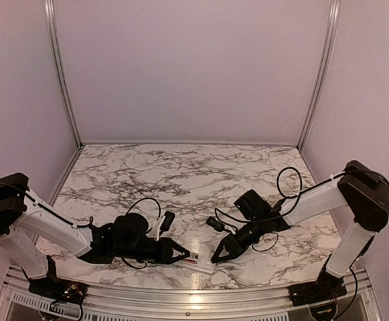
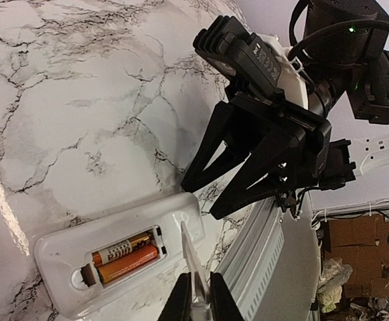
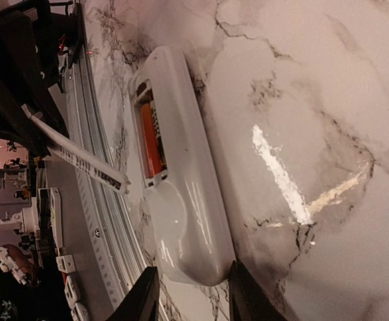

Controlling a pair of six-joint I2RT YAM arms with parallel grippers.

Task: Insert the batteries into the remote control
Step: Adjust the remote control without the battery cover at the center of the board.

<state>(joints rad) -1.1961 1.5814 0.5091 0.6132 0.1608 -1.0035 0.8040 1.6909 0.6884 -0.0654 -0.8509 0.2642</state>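
No text is legible; faint print on the batteries (image 2: 122,256) is blurred.

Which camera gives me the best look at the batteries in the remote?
Left wrist: it looks straight into the remote control's open recess, with both batteries lying side by side. Right wrist sees the orange battery lengthwise but only part of the other. Top external shows the remote control too small to make batteries out.

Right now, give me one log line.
batteries: both in bay; remote: face down, bay open; left gripper: holding cover; right gripper: open, straddling remote end
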